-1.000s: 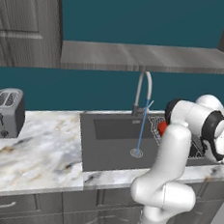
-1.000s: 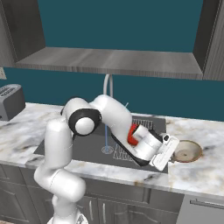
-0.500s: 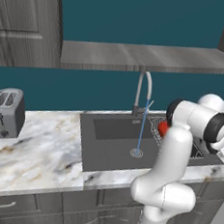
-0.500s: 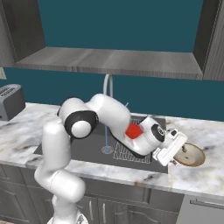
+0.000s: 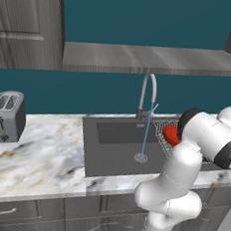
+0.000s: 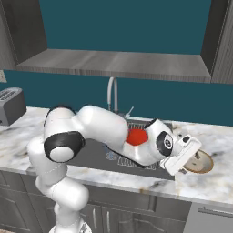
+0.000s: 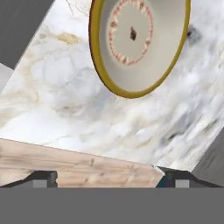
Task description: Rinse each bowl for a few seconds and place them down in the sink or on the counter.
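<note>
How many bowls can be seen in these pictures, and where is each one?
2. The red bowl sits in the wire basket at the right side of the sink. The tan bowl lies on the counter right of the sink, below the open hand.

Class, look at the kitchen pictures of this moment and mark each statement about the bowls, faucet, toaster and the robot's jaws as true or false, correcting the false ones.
1. The tan bowl sits on the marble counter to the right of the sink. True.
2. The faucet is turned off. False: a thin stream of water runs down to the drain.
3. The red bowl lies on the wire mesh dish basket at the sink. True.
4. The gripper has its jaws shut on the tan bowl. False: the jaws stand open, and the bowl lies free on the counter.
5. The toaster stands inside the sink. False: it stands on the counter, left of the sink.
</note>
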Controlling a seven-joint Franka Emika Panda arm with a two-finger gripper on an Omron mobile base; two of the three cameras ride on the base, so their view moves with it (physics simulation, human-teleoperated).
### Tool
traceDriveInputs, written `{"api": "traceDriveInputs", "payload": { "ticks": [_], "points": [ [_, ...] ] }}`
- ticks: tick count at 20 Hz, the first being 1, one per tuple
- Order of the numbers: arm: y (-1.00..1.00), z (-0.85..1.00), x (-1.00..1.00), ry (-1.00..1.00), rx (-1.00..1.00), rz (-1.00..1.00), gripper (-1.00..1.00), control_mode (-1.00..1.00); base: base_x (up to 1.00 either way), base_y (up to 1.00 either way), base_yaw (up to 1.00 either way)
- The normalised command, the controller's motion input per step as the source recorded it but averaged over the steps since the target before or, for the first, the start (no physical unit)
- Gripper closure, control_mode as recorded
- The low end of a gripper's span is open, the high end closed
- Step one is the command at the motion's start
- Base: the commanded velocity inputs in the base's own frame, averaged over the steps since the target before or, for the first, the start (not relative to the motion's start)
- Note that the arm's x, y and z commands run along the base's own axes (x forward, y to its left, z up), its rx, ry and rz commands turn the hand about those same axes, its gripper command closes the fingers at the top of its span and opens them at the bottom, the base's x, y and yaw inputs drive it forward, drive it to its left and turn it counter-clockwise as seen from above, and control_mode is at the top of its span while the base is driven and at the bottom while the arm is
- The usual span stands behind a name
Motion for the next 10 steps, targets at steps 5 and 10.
{"api": "traceDriveInputs", "payload": {
  "ticks": [5, 10],
  "points": [
    [0.13, 0.54, -0.83, -0.27, 0.0, 0.04, -1.0, -1.0, 0.0, 0.0, 0.0],
    [0.27, 0.72, -0.67, -0.22, 0.0, 0.06, -1.0, -1.0, 0.0, 0.0, 0.0]
  ]
}}
